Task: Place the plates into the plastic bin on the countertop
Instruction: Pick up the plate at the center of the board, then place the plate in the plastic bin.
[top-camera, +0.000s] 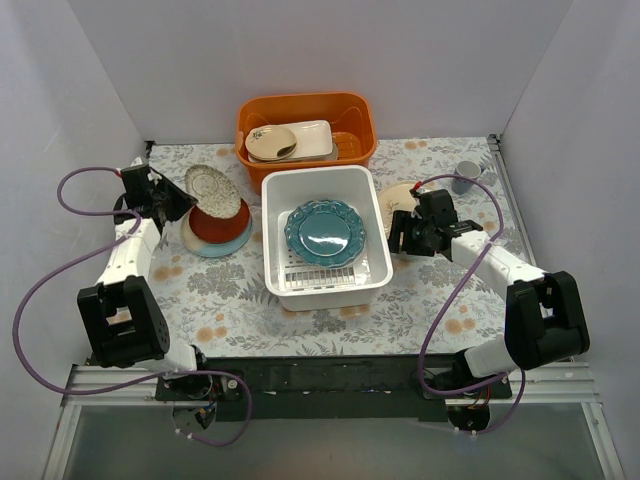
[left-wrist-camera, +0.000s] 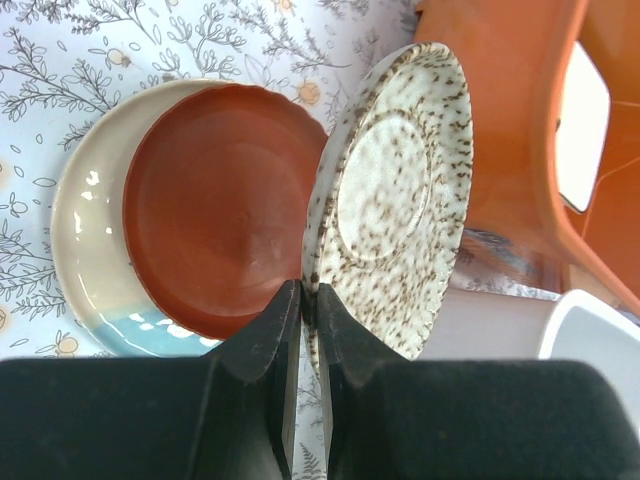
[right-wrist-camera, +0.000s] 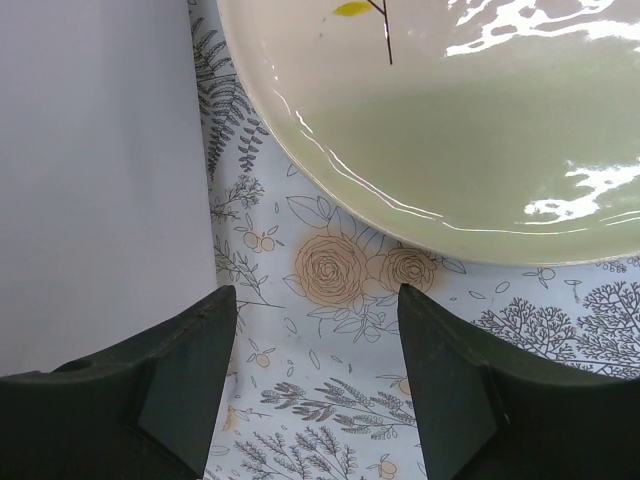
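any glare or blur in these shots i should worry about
Right wrist: strong white glare patches on the cream plate, top and right. Left wrist: only small highlights on the pale plate rim; speckled plate evenly lit. Top external: even light, soft shadows.

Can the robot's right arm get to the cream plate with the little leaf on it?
Probably yes. The right gripper is open, and the round cream leaf-sprig plate lies just ahead on the flowered countertop, with nothing between.

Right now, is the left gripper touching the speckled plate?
Touching. The left wrist view shows the left gripper pinching the speckled plate by its rim.
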